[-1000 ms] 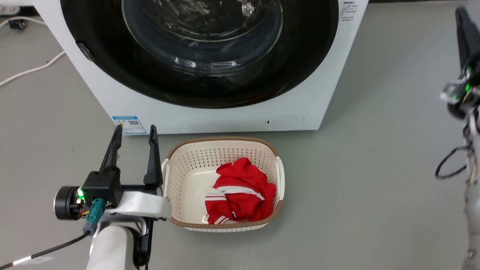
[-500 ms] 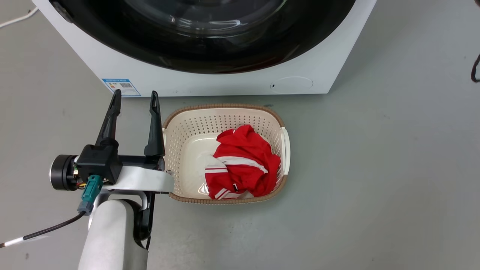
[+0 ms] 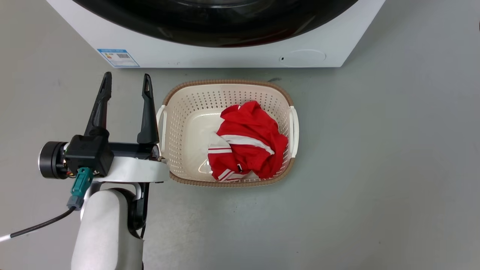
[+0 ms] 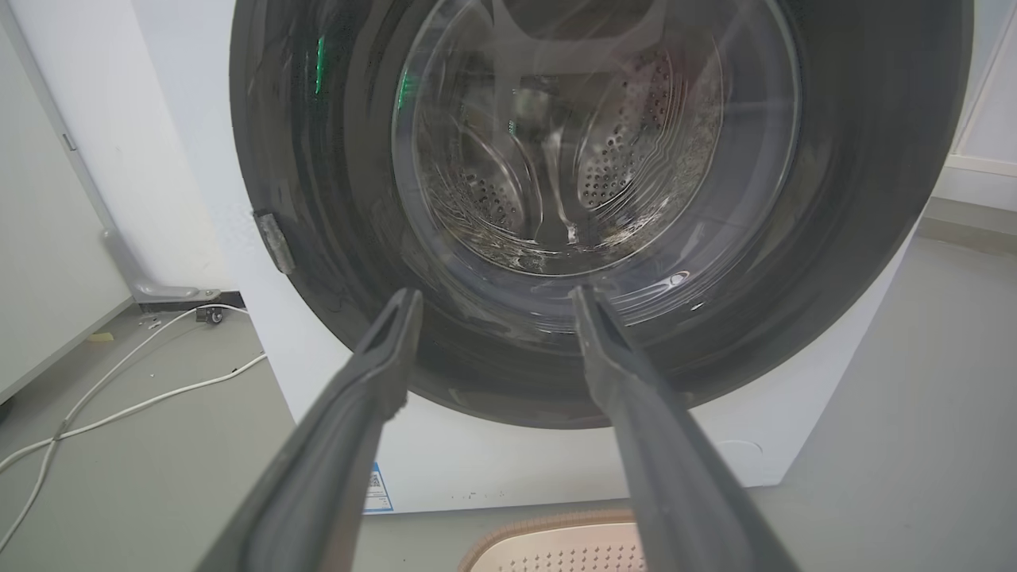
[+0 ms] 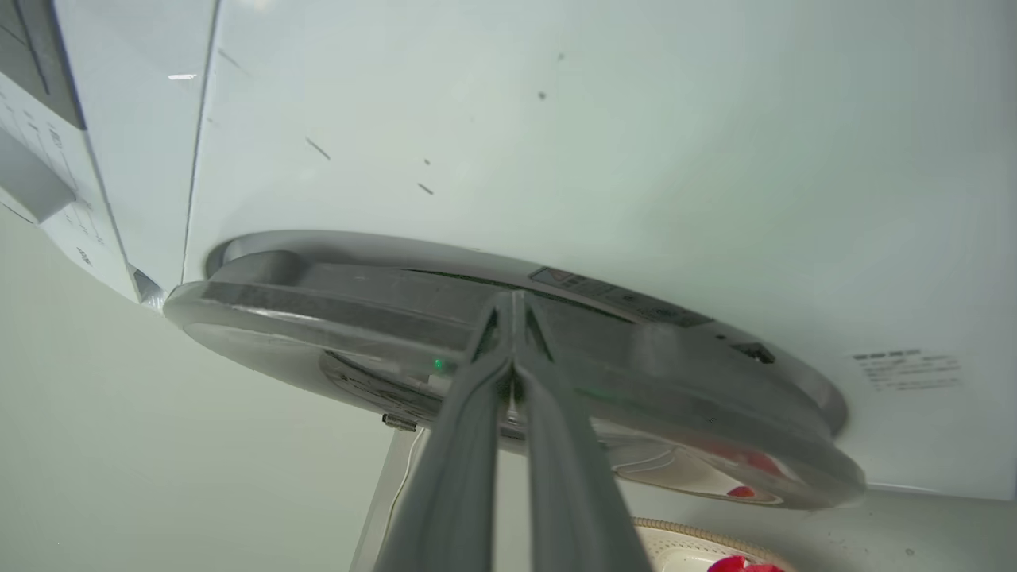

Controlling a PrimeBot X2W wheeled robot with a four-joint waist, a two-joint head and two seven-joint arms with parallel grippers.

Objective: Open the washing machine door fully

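The white washing machine (image 3: pixel 225 56) fills the top of the head view, with the lower rim of its glossy black washing machine door (image 3: pixel 225 30) showing. My left gripper (image 3: pixel 126 77) hangs open and empty over the floor, left of a basket. In the left wrist view it (image 4: pixel 494 295) points at the door (image 4: pixel 834 238), which lies flat against the machine front (image 4: pixel 477 461). In the right wrist view I see the door (image 5: pixel 334 294) edge-on against the white front (image 5: pixel 556 119). My right gripper (image 5: pixel 513 298) is shut with its tips at the door's rim; whether they touch it I cannot tell.
A cream perforated basket (image 3: pixel 172 97) holding a red and white garment (image 3: pixel 247 138) stands on the grey floor just before the machine. A blue label (image 3: pixel 118 57) and a round flap (image 3: pixel 303 57) mark the machine's lower front. White cables (image 4: pixel 143 397) lie on the floor beside it.
The head camera has tilted down, so the machine and basket slid up the picture. The right arm, at the right edge one second ago, has left that picture. The left gripper stays open.
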